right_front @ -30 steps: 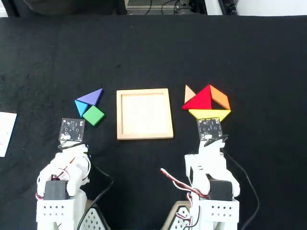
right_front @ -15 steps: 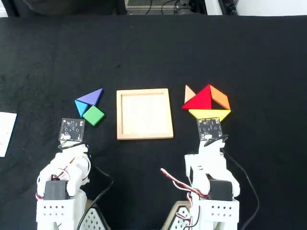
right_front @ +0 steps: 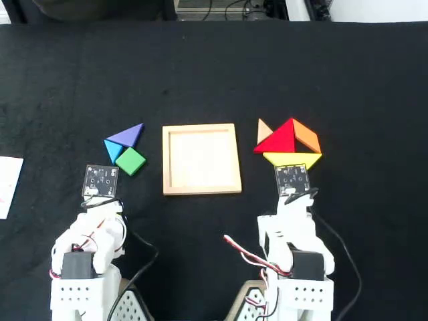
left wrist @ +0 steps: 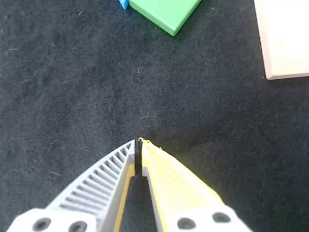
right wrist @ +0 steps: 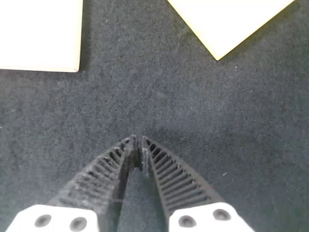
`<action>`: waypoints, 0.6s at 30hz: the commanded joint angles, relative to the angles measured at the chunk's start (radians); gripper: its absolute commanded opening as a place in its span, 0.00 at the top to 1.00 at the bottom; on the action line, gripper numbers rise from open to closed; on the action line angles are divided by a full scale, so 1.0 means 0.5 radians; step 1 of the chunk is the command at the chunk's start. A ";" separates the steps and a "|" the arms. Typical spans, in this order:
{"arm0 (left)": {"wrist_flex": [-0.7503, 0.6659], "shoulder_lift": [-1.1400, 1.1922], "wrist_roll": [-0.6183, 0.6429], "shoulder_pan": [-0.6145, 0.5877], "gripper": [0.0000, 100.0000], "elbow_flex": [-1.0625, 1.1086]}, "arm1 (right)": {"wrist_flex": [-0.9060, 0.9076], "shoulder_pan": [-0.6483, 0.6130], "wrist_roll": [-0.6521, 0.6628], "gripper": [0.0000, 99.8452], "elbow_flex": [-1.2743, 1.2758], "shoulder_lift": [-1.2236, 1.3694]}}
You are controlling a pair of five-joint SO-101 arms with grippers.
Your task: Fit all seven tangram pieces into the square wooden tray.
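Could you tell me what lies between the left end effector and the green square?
Just bare black cloth, seen in the left wrist view between the left end effector and the green square.

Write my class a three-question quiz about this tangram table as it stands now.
1. True or false: the wooden tray already holds a piece.
2. Which piece lies nearest the left gripper? A) orange parallelogram B) green square C) yellow piece
3. Fill in: the cluster containing the red triangle has ___ pieces.
Key: 1 false; 2 B; 3 four.
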 commanded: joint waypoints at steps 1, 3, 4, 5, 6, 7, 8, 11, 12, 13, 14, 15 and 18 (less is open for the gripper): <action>0.003 -0.015 0.003 0.011 0.97 0.032 | 0.009 0.018 0.012 0.99 -0.002 -0.124; 0.003 -0.015 0.003 0.011 0.97 0.032 | 0.009 0.018 0.012 0.99 -0.002 -0.124; 0.003 -0.015 0.006 0.017 0.97 0.032 | 0.009 0.018 0.012 0.99 -0.002 -0.124; 0.003 -0.015 0.006 0.020 0.97 0.032 | 0.009 0.018 0.012 0.99 -0.002 -0.124; 0.003 -0.015 0.006 0.020 0.97 0.032 | 0.009 0.018 0.012 0.99 -0.002 -0.124; 0.003 -0.015 0.006 0.020 0.97 0.032 | 0.009 0.018 0.012 0.99 -0.002 -0.124; 0.003 -0.015 0.006 0.020 0.97 0.032 | 0.009 0.018 0.012 0.99 -0.002 -0.124; 0.003 -0.015 0.006 0.020 0.97 0.032 | 0.009 0.018 0.012 0.99 -0.002 -0.124; 0.003 -0.015 0.006 0.020 0.97 0.032 | 0.009 0.018 0.012 0.99 -0.002 -0.124; 0.003 -0.015 0.006 0.020 0.97 0.032 | 0.009 0.006 0.012 0.99 -0.002 -0.124; 0.003 -0.015 0.006 0.020 0.97 0.032 | 0.009 0.006 0.009 0.99 -0.002 -0.124; 0.003 -0.015 0.006 0.020 0.97 0.032 | 0.009 0.006 0.006 0.99 -0.002 -0.127; 0.003 -0.015 0.009 0.020 0.97 0.032 | 0.009 0.006 0.003 0.99 -0.002 -0.127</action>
